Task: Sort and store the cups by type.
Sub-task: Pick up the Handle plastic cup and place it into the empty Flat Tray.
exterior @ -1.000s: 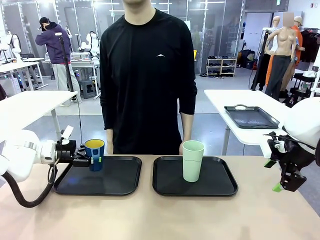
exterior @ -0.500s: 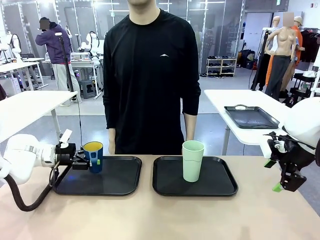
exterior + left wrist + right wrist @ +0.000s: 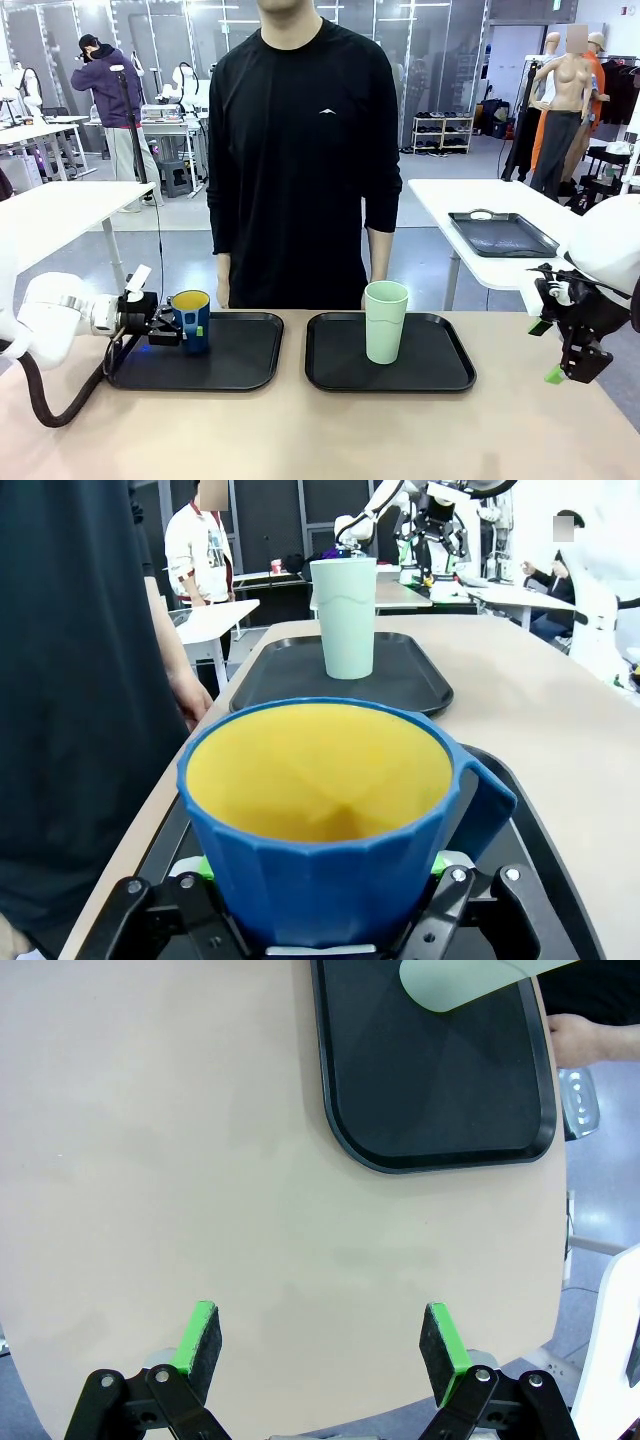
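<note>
Mug pinched in my left gripper (image 3: 318, 865).
Blue mug (image 3: 191, 318) sits between its green pads (image 3: 204, 867), arm reaching level over the left tray (image 3: 235, 358); my right gripper (image 3: 323, 1345) hangs spread.

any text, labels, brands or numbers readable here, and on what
No word or number can be read in these pictures.
Person's black shirt: a small white chest mark, a shape with no letters to make out.
Blue mug, held in the left gripper: plain, no print.
Mint-green tumbler: plain, no print.
Left arm's white tag: too small to read.
</note>
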Available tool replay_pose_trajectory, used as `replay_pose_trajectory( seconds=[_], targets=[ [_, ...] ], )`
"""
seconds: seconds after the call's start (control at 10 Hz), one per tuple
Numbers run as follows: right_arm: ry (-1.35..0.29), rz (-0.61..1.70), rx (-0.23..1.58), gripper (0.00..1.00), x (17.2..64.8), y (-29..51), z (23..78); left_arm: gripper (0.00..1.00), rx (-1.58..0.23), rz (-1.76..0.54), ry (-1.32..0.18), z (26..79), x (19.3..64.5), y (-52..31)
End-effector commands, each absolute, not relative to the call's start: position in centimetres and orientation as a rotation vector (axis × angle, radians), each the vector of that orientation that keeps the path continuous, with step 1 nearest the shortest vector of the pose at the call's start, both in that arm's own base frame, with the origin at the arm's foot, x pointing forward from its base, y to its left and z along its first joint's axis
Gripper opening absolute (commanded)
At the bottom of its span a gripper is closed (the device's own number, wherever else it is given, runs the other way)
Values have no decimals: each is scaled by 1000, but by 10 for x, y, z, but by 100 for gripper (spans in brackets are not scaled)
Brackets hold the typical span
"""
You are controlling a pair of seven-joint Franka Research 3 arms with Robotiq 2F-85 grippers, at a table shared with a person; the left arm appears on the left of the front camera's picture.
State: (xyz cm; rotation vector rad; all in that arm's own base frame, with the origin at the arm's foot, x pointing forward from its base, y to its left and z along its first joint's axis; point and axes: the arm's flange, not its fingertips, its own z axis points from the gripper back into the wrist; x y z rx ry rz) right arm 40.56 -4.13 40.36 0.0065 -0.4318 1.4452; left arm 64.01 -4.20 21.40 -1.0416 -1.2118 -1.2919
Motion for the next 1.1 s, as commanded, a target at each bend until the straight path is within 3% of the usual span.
replay_pose_trajectory(
  seconds=[0.0,0.3,0.4,0.6,1.0],
  targets=[
    [-423,1425,-6,100,405,-39,404,73,-1060,-1318,-1226,202,651,-43],
    [-423,1425,-6,100,405,-39,404,73,-1080,-1303,-1202,196,651,-44],
    [-423,1425,-6,100,405,-39,404,86,-1081,-1306,-1199,194,652,-44],
    [-423,1425,-6,100,405,-39,404,100,-1064,-1310,-1171,193,649,-41],
    [-423,1425,-6,100,405,-39,404,100,-1030,-1249,-1220,198,644,-28]
  ],
)
